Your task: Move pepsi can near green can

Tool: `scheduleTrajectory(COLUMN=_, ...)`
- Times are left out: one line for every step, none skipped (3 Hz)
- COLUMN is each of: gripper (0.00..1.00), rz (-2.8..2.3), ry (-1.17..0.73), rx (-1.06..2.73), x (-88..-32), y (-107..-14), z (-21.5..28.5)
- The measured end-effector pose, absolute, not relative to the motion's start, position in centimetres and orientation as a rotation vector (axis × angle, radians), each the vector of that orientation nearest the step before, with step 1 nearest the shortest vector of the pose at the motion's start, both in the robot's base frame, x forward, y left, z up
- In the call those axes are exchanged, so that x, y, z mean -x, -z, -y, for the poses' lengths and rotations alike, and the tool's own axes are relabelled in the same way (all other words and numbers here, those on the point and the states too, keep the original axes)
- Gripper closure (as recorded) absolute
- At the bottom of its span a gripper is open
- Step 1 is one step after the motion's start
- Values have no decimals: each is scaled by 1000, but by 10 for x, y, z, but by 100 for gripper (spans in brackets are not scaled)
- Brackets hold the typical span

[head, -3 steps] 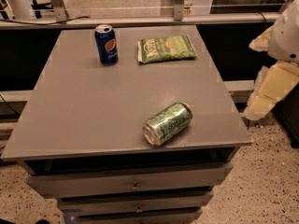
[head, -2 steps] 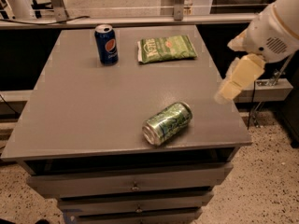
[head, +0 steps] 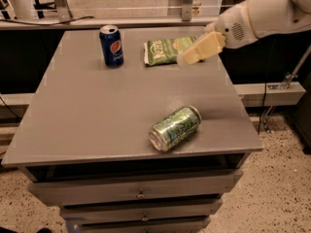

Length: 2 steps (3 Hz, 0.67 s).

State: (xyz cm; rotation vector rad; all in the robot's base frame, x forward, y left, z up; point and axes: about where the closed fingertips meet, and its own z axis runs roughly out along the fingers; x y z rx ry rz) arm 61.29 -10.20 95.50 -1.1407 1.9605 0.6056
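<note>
Currently the hand point(head: 188, 58), wide open, hovers over the bag point(head: 163, 51); the pepsi can point(head: 112, 46) stands upright, far left on the bench point(head: 87, 125). We risk tipping it on approach; the green can point(head: 175, 128), lying on its side, may roll.

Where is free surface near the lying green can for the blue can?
Free: grey tabletop left of the light green metallic soda can on its side, plus the strip between it and the dark blue aluminium pepsi can. Crowded: the back, where the cream end effector hangs over the right end of the flat green chip bag.
</note>
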Motion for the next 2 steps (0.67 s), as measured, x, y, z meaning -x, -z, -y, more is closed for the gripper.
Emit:
scheduleTrajectory(gripper=0, rz=-1935, ry=-603, rx=1100, x=-624, y=-960, z=98)
scheduleTrajectory(gripper=0, rz=-1935, ry=-604, rx=1101, x=-624, y=-960, z=98)
